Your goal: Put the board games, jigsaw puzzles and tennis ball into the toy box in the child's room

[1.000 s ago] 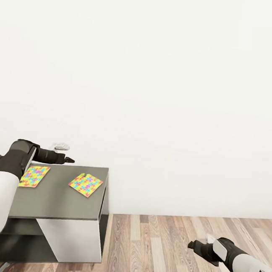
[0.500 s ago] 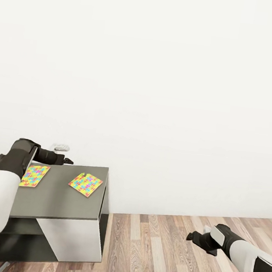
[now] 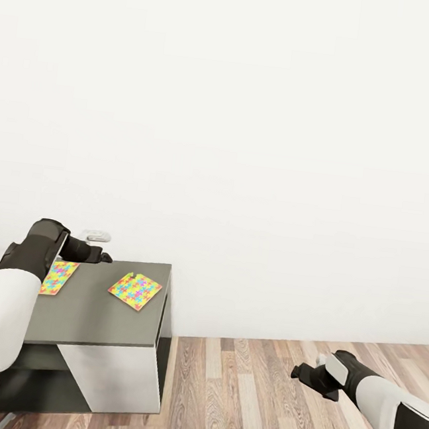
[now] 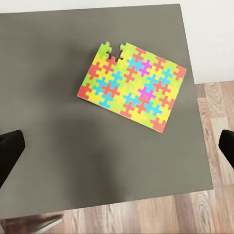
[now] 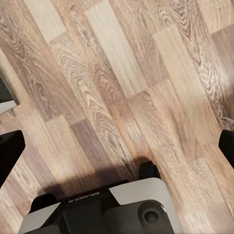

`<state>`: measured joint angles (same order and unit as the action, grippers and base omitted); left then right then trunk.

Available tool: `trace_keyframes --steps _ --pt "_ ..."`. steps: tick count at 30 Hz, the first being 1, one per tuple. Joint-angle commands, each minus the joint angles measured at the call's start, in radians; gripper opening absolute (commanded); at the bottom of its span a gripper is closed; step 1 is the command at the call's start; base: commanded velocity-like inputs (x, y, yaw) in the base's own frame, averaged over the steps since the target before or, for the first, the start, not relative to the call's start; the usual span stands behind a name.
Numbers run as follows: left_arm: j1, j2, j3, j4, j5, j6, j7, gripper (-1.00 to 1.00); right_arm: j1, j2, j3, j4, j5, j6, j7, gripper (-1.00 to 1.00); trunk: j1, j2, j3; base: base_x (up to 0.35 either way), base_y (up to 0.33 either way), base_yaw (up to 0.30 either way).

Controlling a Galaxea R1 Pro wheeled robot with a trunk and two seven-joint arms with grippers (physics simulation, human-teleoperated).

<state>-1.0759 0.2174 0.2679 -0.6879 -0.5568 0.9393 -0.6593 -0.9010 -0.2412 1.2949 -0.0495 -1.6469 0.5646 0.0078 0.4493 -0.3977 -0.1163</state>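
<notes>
While the left claw (image 3: 106, 256) hangs above the far edge of the dark grey bench (image 3: 89, 320), two jigsaw puzzles are seen lying flat on its top, apart from each other. One puzzle (image 3: 134, 291) lies nearer the bench's right end, to the near right of the claw; its long axis is turned at a slant to the bench edges, and a notch shows in one edge. The other puzzle (image 3: 59, 277) lies to the left, partly hidden under the left forearm. Of the two arms the left is far the nearer — the right claw (image 3: 303, 372) hangs low over the wooden floor (image 3: 247, 391), well apart from the bench. In the left wrist view the slanted puzzle (image 4: 131, 85) lies ahead between the dark fingertips (image 4: 9, 156), which are spread wide with nothing held. The right claw is likewise wide open and empty over bare boards — judged idle for now.
</notes>
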Motion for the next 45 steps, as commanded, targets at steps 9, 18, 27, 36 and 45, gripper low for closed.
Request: trace_keyframes --steps 9,18,27,36,45 --pt "-0.001 -0.004 0.002 -0.001 -0.01 -0.001 0.012 1.0 -0.001 0.003 0.009 -0.003 -0.002 0.001 -0.002 1.0 0.001 -0.002 -0.002 0.0 0.0 0.0" --pt "-0.001 -0.029 -0.021 -0.001 -0.012 -0.003 0.02 1.0 -0.001 0.007 0.01 -0.003 -0.001 0.0 -0.002 1.0 0.001 -0.002 -0.002 0.109 0.0 0.0" --pt "-0.001 -0.043 -0.11 -0.001 -0.01 0.002 0.02 1.0 -0.001 0.011 0.01 -0.006 -0.001 -0.001 0.0 1.0 0.001 -0.002 -0.007 0.109 0.0 0.0" --pt "-0.001 -0.044 -0.13 -0.001 -0.009 0.002 0.024 1.0 -0.001 0.013 0.01 -0.008 -0.001 -0.002 0.0 1.0 0.001 -0.002 -0.018 0.075 0.029 0.0" --pt "-0.001 -0.043 -0.131 -0.001 -0.008 -0.003 0.046 1.0 -0.001 0.013 0.01 -0.008 -0.001 -0.002 0.0 1.0 0.001 -0.002 -0.025 0.12 0.074 0.0"
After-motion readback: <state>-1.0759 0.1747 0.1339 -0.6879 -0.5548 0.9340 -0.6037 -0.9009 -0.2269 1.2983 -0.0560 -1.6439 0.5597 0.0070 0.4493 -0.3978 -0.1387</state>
